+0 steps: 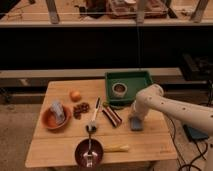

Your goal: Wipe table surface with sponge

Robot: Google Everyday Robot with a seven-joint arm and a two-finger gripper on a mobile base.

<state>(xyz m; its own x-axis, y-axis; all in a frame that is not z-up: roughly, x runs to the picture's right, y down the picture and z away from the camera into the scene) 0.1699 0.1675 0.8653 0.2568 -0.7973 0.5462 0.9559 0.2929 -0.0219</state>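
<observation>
A blue-grey sponge (135, 124) lies flat on the right part of the wooden table (60, 145). My gripper (134, 117) is at the end of the white arm that comes in from the right. It points down onto the sponge and holds it against the table top. The sponge is just right of a dark red bar (112, 116) and in front of the green tray (131, 78).
The green tray holds a pale cup (119, 90). Left of the sponge are a long-handled brush (94, 115), grapes (81, 108), an orange (75, 95) and an orange bowl (49, 122) with a packet. A dark bowl (80, 155) with a spoon and a yellow item (117, 148) sit near the front edge.
</observation>
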